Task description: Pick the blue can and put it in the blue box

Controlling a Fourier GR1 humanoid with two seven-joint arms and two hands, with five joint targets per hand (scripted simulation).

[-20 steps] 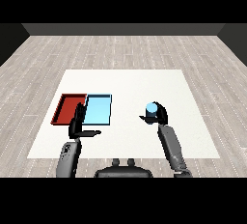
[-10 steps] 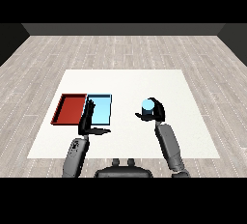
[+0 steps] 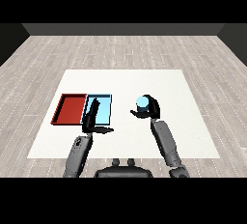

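our right hand (image 3: 148, 108) curls round the blue can (image 3: 142, 103), held above the middle of the worktop (image 3: 193, 136). we carry it upright toward the blue tray (image 3: 103, 109) near the left edge, clearing our open left hand (image 3: 92, 121).

Place: we take this for a bare test room set up for table work, not a home or a shop.
Floor: we see pale grey wood-look planks (image 3: 120, 49) running across the whole room.
Walls: we see a dark, plain wall (image 3: 123, 29) closing the far end, with nothing on it.
Furniture: we find only one white table (image 3: 159, 80), flat and square.
Fittings: we note a red tray (image 3: 70, 108) and a light blue tray (image 3: 102, 110) lying touching side by side, like sorting bins.
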